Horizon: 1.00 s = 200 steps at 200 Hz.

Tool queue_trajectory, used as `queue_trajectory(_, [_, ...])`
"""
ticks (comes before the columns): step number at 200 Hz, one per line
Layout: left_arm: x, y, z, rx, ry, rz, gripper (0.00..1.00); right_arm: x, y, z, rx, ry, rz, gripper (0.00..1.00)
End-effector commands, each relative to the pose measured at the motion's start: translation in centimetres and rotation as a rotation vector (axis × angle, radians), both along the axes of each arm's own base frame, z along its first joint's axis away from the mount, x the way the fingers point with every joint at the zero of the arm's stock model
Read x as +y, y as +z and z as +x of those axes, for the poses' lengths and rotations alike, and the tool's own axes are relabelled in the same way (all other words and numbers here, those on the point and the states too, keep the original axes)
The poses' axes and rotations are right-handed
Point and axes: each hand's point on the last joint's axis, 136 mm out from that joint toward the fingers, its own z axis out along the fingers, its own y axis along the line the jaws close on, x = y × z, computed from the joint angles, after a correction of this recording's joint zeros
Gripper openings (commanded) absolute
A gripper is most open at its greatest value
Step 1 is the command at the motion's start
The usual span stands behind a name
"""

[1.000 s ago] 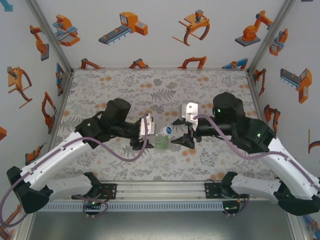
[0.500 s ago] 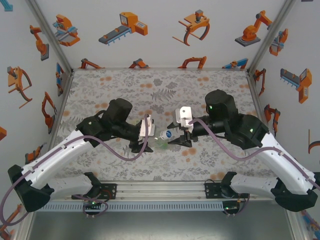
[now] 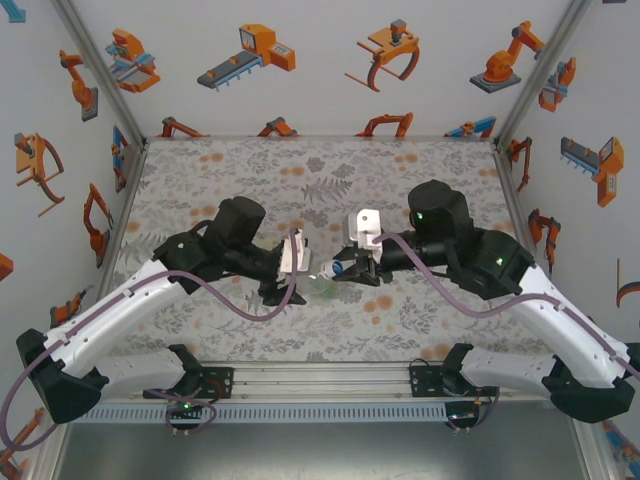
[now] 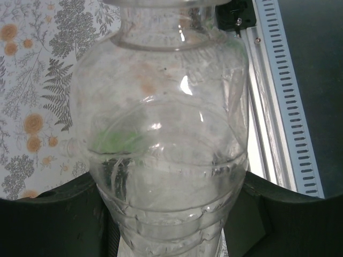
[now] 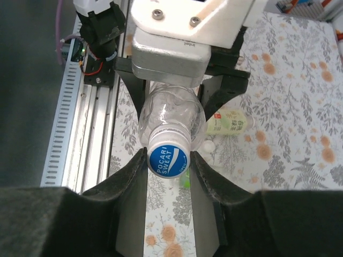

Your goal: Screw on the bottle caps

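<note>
Left gripper [image 4: 171,182]: I am still clamping my two fingers round the body of the unlabelled bottle [image 4: 166,134], holding it clear of the table [image 5: 289,107] with its neck pointing toward my other arm; this grip is sitting as it was a second ago.
Right gripper [image 5: 169,160]: I am pinching the blue cap [image 5: 168,159], one finger touching each side of it.
Change: a second ago these fingers were spread wider and standing off to the right of the cap; now they are narrowed onto it, and the arm is reaching further left.
Blue cap: sitting on the mouth of the held bottle.
Behind: the yellow-label bottle [image 5: 230,122] is lying on the table, the white cap [image 5: 208,145] just beside it.
</note>
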Motion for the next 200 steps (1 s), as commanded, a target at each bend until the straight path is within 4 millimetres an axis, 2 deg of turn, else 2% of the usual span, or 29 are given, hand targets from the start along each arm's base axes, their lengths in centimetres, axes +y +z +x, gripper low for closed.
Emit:
queue_trajectory(1, [-0.6,0.5,1.5,-0.071,0.060,-0.047,0.00,0.3,0.3,2.5,0.130,-0.192,0.062,0.09])
queue_trajectory(14, [-0.8,0.3,2.7,-0.096,0.114,-0.054,0.00,0.4,-0.1,4.0,0.244,-0.306,0.099,0.00])
queue_trajectory(29, [-1.0,0.2,3.8,-0.114,0.165,-0.052,0.00,0.1,-0.7,6.6,0.406,-0.502,0.164,0.00])
queue_trajectory(51, [-1.2,0.3,5.5,-0.146,0.234,-0.044,0.00,-1.8,-2.5,10.0,0.695,-0.828,0.279,0.00])
queue_trajectory(80, [-1.5,0.4,7.2,-0.190,0.292,-0.035,0.00,-3.8,-5.8,11.4,1.051,-1.115,0.367,0.00])
queue_trajectory(95, [-1.8,0.5,7.6,-0.201,0.294,-0.033,0.00,-3.6,-6.5,11.5,1.143,-1.143,0.393,0.00])
queue_trajectory(115, [-2.0,0.6,7.6,-0.200,0.285,-0.032,0.00,-2.8,-6.7,11.6,1.182,-1.130,0.395,0.01])
queue_trajectory(144, [-2.1,0.5,7.4,-0.195,0.269,-0.032,0.00,-2.7,-6.5,11.6,1.157,-1.119,0.378,0.12])
queue_trajectory(164, [-1.9,0.4,7.2,-0.195,0.271,-0.030,0.00,-2.8,-5.4,11.4,1.100,-1.093,0.360,0.18])
queue_trajectory(180, [-1.8,0.4,7.1,-0.194,0.271,-0.032,0.00,-2.9,-4.2,11.3,1.039,-1.066,0.345,0.29])
queue_trajectory(200, [-1.7,0.4,7.0,-0.195,0.271,-0.035,0.00,-3.1,-3.0,11.2,0.970,-1.045,0.328,0.47])
